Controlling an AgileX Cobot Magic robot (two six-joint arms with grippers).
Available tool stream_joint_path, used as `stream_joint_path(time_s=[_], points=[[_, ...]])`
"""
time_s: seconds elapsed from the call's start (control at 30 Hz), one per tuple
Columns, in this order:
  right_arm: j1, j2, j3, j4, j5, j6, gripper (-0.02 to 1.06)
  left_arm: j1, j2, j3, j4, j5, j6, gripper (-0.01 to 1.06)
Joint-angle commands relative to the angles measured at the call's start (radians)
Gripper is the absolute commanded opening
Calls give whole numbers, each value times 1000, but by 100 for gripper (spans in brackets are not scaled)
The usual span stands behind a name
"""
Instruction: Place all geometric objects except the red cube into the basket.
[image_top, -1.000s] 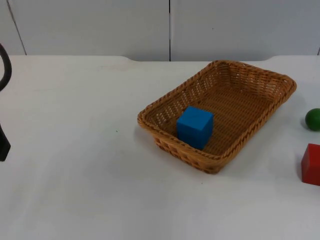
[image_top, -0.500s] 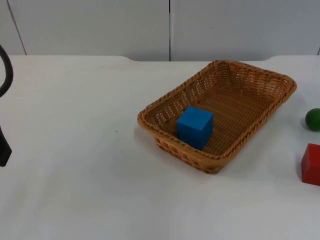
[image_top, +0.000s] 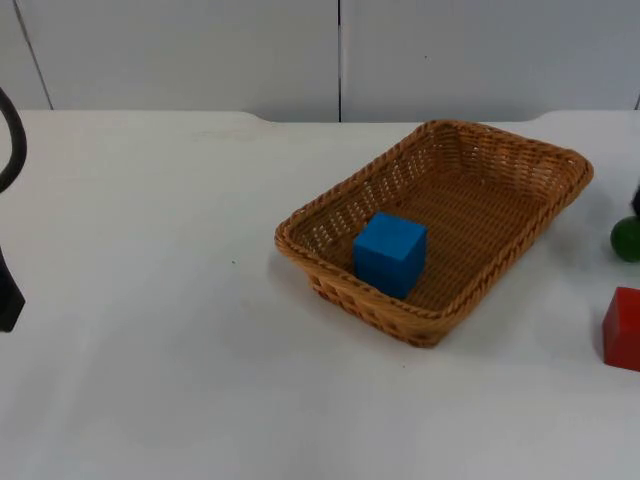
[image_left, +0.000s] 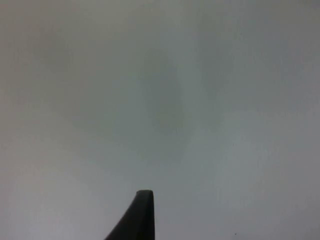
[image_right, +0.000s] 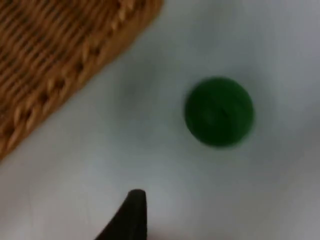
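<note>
One wicker basket, three coloured solids, white table, grey partition wall.
Basket: brown oblong weave, set askew right of centre, holding a blue cube at its near end. Green ball lies on the table just right of the basket; red cube nearer the front edge. Right gripper hangs over the ball, left gripper over bare table; finger spread of both cannot be told.

Bare white table, one black fingertip of the left tool rising over it, a faint soft shadow on the surface
</note>
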Motion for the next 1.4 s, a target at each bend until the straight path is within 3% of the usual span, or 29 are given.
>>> stream_joint_path(time_s=[0.0,0.17,0.5,0.63,0.7,0.8,0.83,0.87,0.93,1.03,1.13,1.17,1.27,1.37], points=[[19,42,-12,7,-80,-18,105,3,-7,4,-12,2,6,105],[25,159,-21,7,-232,-30,105,3,-7,4,-12,2,17,105],[12,253,-21,-42,-354,-33,104,3,-7,4,-12,4,21,105],[12,267,-21,-42,-365,-33,97,3,-7,4,-12,4,21,105],[12,267,-21,-48,-370,-33,81,3,-7,4,-12,4,21,105],[12,262,-21,-66,-381,-33,43,3,-7,4,-12,4,21,105],[12,262,-21,-66,-381,-33,43,3,-7,4,-12,4,21,105],[12,258,-21,-66,-379,-33,28,3,-7,4,-12,4,21,105],[12,231,-21,-71,-343,-35,0,3,-7,4,-12,4,21,105],[12,186,-21,-74,-276,-43,0,3,-7,4,-12,4,21,105],[12,69,-21,-97,-93,-43,0,3,-7,4,-14,4,21,105],[12,69,-21,-97,-93,-43,0,3,-7,4,-14,4,21,105],[12,-40,-21,-100,70,-43,0,3,-7,4,-14,4,21,105],[15,-91,-21,-94,125,-43,0,3,-7,4,-13,2,21,105]])
